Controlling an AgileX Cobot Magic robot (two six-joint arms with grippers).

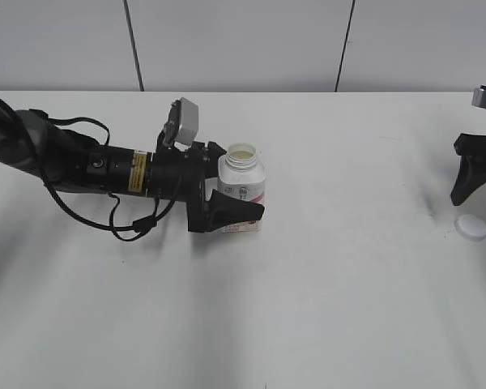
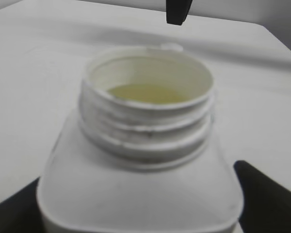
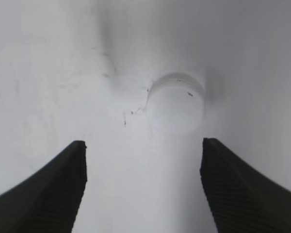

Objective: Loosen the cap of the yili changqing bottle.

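Your job looks done: the cap (image 1: 471,227) is off and lies on the table (image 1: 324,308) at 3 o'clock, well apart from the bottle (image 1: 242,180) near centre. Your left claw (image 1: 227,203) is open around the open-necked bottle's body. Your right claw (image 3: 143,187) hangs spread wide and empty, just short of the cap.

No text can be read anywhere. The yili changqing bottle (image 1: 243,180), just left of frame centre, carries a label whose print is too small to make out; a yellow sticker (image 1: 137,171) on the left arm is likewise illegible.
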